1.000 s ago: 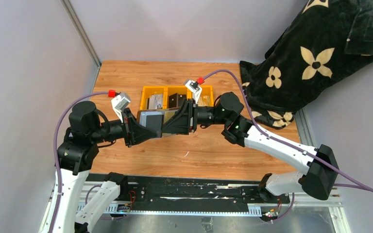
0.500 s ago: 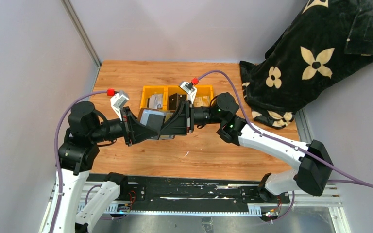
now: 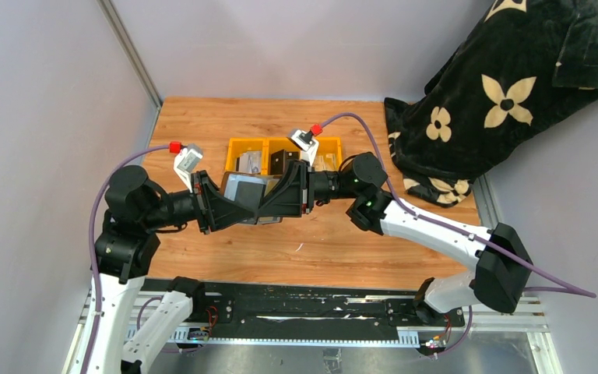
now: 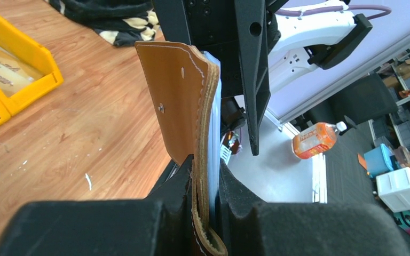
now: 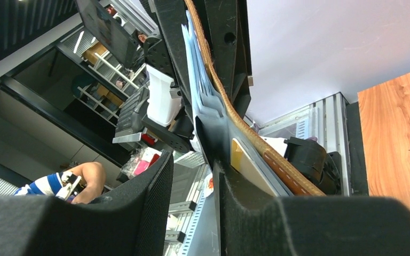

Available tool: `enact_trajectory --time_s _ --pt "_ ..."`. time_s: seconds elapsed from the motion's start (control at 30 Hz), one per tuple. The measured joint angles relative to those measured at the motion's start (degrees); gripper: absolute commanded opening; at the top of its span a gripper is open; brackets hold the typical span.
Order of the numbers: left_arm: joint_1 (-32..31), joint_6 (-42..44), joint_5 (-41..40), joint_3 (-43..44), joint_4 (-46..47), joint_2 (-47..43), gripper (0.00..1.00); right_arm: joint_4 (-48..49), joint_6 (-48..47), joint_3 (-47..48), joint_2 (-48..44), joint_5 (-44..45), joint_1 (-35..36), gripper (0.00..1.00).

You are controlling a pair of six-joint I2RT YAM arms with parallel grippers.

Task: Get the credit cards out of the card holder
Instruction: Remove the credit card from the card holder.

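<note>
My left gripper (image 3: pixel 233 209) is shut on the card holder (image 3: pixel 243 189) and holds it on edge above the table. In the left wrist view its jaws (image 4: pixel 205 168) pinch the folded brown leather (image 4: pixel 176 96), with the grey lining on the right. My right gripper (image 3: pixel 274 201) meets it from the right. In the right wrist view the right gripper (image 5: pixel 195 160) is partly open and closing. The holder's dark pocket (image 5: pixel 209 128) and a tan card (image 5: pixel 245 165) lie just past its right finger. Grey, black and tan cards lie in the yellow bins (image 3: pixel 284 145).
The three yellow bins stand behind the grippers. A black blanket with tan flowers (image 3: pixel 498 93) covers the table's right back corner. Grey walls close in the left and back. A black rail (image 3: pixel 296 308) runs along the near edge.
My right gripper has moved a little left, closer onto the holder. My left wrist has turned slightly. The holder stays in the left gripper.
</note>
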Motion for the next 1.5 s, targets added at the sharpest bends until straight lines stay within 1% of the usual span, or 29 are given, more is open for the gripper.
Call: enact_trajectory --time_s 0.07,0.17,0.37,0.4,0.5,0.53,0.6,0.67,0.7,0.77,0.9,1.03,1.4,1.43,1.5 --pt "0.0 -0.8 0.5 0.0 0.7 -0.1 0.00 1.5 0.9 -0.3 0.0 0.0 0.0 0.36" --pt "0.0 -1.6 1.4 -0.1 1.9 -0.4 0.00 3.7 2.3 -0.6 0.1 0.0 0.1 0.33" --pt "0.3 -3.0 2.2 -0.9 3.7 -1.4 0.05 6.8 4.6 -0.6 1.6 -0.1 0.3 0.22" --pt "0.4 -3.1 2.4 -0.9 3.8 -1.4 0.07 7.2 4.9 -0.6 1.8 -0.1 0.3 0.20" --pt "0.4 -3.4 3.1 -1.2 4.6 -1.5 0.21 7.4 5.2 -0.6 1.9 -0.1 0.3 0.13" --pt "0.4 -3.5 3.3 -1.3 4.8 -1.5 0.28 7.4 5.3 -0.6 1.9 -0.1 0.3 0.10" --pt "0.4 -3.7 4.3 -1.5 5.3 -1.5 0.38 7.4 5.4 -0.6 1.9 0.3 0.4 0.05" --pt "0.3 -4.2 6.0 -1.7 5.1 -1.4 0.42 7.5 5.5 -0.6 1.9 1.4 0.6 0.02" --pt "0.3 -4.4 6.6 -1.8 5.0 -1.3 0.42 7.4 5.4 -0.6 1.9 1.9 0.7 0.01" --pt "0.3 -5.1 7.4 -1.8 5.2 -1.2 0.39 7.1 5.4 -0.7 1.9 2.6 0.7 0.00" --pt "0.3 -7.0 7.8 -1.8 6.0 -1.0 0.27 7.3 5.4 -0.9 1.5 3.1 0.7 0.00" --pt "0.3 -8.8 8.0 -1.8 7.0 -0.3 0.21 7.6 5.1 -2.2 -0.1 3.6 0.8 0.00" --pt "0.3 -12.1 9.1 -1.8 8.6 1.1 0.19 8.1 3.6 -7.9 -4.7 5.1 0.7 0.00" --pt "0.3 -12.3 9.2 -1.8 9.0 1.1 0.19 7.9 3.4 -8.0 -5.0 5.1 0.7 0.00" --pt "0.3 -12.8 9.3 -1.8 9.8 1.1 0.14 7.5 2.9 -8.0 -5.6 5.1 0.7 0.00"
